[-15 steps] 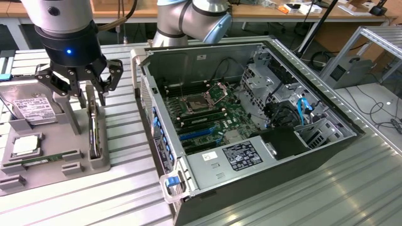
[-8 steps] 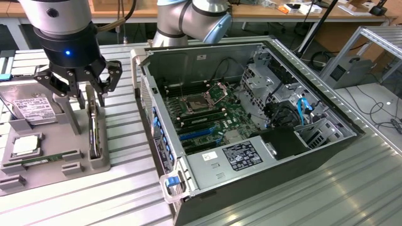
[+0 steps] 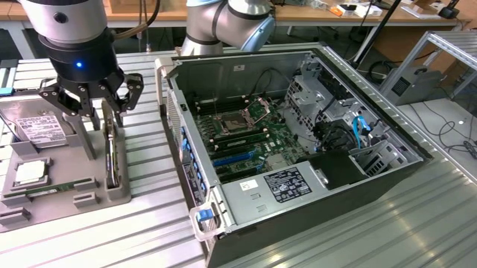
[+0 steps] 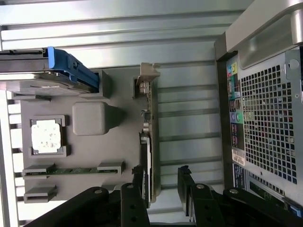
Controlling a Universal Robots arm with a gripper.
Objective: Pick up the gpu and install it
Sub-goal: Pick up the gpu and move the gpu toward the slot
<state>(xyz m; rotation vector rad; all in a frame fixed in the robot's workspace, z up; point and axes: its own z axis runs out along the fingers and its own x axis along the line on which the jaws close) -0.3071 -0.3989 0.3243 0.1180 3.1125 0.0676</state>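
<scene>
I see the gpu, a thin dark board with a silvery bracket, standing on edge in the gray holder.

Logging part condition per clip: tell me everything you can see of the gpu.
The gpu is a thin, dark circuit card with a silvery metal bracket at one end. It stands on its long edge in a slot of the grey holder tray, on the side nearest the open computer case. The open end effector hangs over the end away from the bracket, a finger either side; whether one touches it cannot be told.
</scene>
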